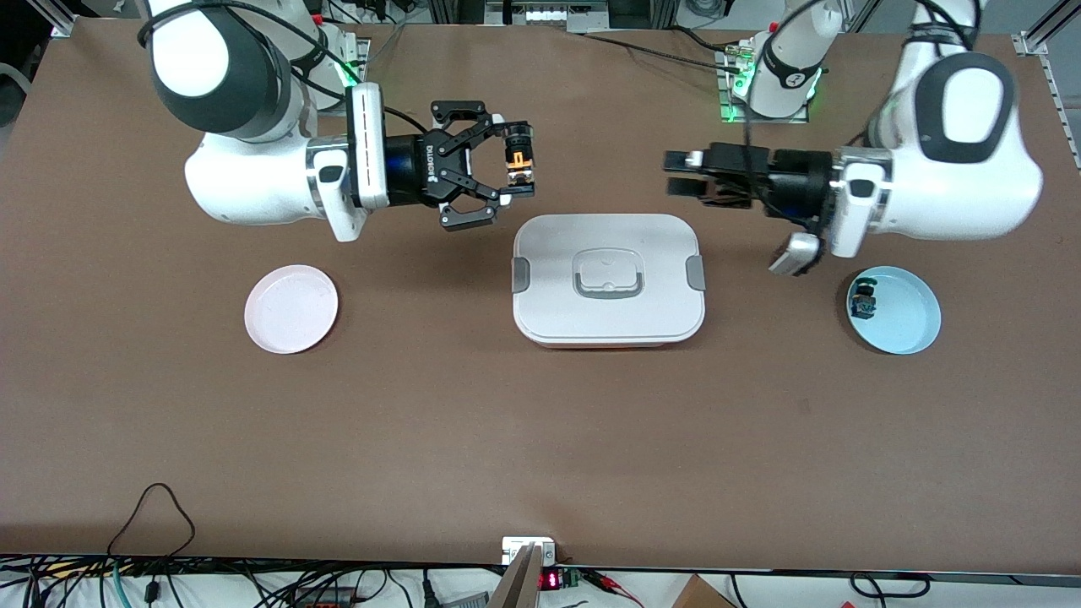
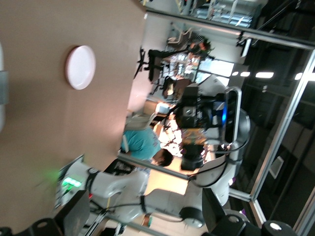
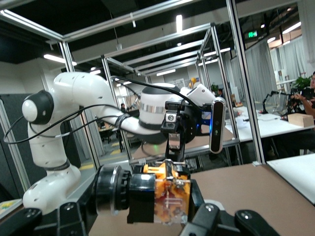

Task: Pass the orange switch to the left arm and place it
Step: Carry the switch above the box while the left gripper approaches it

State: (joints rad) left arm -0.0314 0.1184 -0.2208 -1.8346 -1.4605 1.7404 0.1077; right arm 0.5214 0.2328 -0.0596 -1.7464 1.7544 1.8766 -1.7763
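My right gripper point(image 1: 517, 166) is shut on the orange switch point(image 1: 517, 162), a black cylinder with an orange body, and holds it in the air over the table by the white box's point(image 1: 608, 279) corner at the right arm's end. The right wrist view shows the switch point(image 3: 160, 196) clamped between the fingers. My left gripper point(image 1: 680, 175) is open and empty, over the table by the box's other corner. It points at the switch across a gap. The left wrist view shows the right gripper with the switch point(image 2: 195, 133) farther off.
A pink plate point(image 1: 291, 308) lies toward the right arm's end of the table. A blue plate point(image 1: 908, 317) holding a small blue-and-green-topped component point(image 1: 863, 301) lies toward the left arm's end, below the left arm. The box lies between the plates.
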